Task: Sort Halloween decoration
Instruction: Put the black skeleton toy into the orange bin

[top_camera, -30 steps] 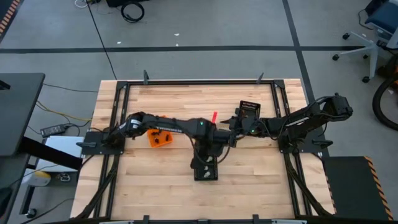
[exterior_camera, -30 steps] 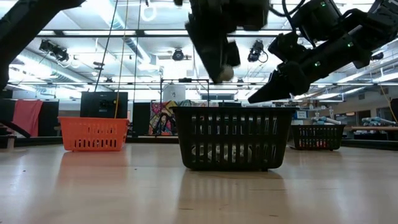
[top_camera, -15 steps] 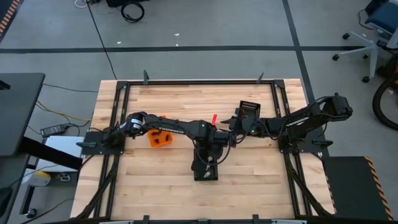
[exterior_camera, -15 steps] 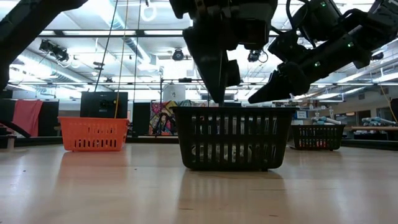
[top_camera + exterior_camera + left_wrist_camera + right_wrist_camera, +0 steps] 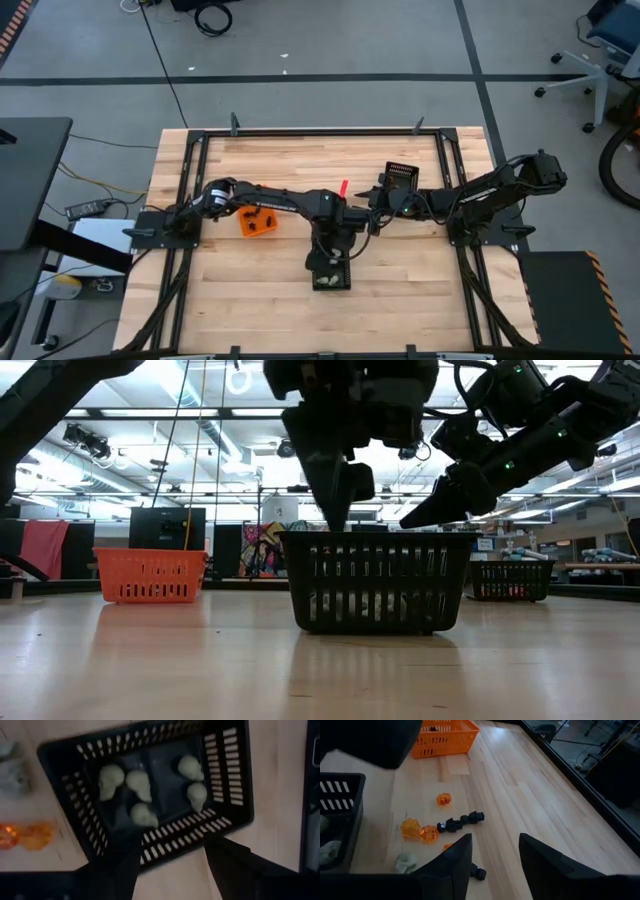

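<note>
The Halloween decoration shows as small toys. Several pale skulls (image 5: 142, 785) lie on the floor of a black mesh bin (image 5: 227, 780) near the table's middle (image 5: 331, 277). On the wood lie orange pumpkins (image 5: 419, 830), black pieces (image 5: 460, 823) and a pale skull (image 5: 406, 862). My left gripper (image 5: 172, 862) hangs open just above that bin's rim (image 5: 335, 510), with nothing between its fingers. My right gripper (image 5: 492, 857) (image 5: 374, 203) is open and empty above the loose pieces, right of the left gripper.
An orange bin (image 5: 258, 223) stands on the table's left half, under my left arm. A second black mesh bin (image 5: 400, 172) stands behind my right gripper. More loose pieces, pale (image 5: 11, 766) and orange (image 5: 25, 835), lie beside the middle bin.
My left gripper has sunk toward the middle bin's rim and opened. The pale piece it held above the bin has dropped out of its fingers and no longer shows there.
</note>
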You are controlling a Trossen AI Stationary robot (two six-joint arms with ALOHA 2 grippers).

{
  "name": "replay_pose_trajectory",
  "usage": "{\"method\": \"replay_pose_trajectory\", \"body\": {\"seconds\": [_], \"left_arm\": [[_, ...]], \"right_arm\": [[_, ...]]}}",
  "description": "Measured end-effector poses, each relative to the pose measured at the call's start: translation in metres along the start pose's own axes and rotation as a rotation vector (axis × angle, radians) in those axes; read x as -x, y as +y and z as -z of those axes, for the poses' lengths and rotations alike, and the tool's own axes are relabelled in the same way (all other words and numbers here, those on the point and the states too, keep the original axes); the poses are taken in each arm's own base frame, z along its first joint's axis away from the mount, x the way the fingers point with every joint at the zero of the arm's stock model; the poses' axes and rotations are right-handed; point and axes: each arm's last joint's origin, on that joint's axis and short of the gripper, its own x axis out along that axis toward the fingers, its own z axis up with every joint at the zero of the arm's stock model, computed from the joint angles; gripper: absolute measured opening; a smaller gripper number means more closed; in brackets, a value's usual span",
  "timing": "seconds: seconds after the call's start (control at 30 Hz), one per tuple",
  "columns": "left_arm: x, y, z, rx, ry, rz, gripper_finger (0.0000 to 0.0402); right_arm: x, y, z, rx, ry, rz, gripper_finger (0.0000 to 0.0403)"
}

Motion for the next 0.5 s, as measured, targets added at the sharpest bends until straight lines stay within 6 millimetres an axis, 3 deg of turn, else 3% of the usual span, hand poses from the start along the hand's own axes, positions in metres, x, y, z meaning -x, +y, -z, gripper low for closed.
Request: {"method": "replay_pose_trajectory", "body": {"seconds": [0.27,0.5], "left_arm": [[0.026,0.007,0.01,-0.012,-0.005,-0.034,0.0198],[0.033,0.026,0.015,-0.008,-0.003,-0.077,0.019]], "right_arm": [[0.0,0.0,-0.001,-0.007,-0.006,0.0,0.0167],[0.0,0.0,0.0,-0.009,0.006,-0.001,0.0167]]}}
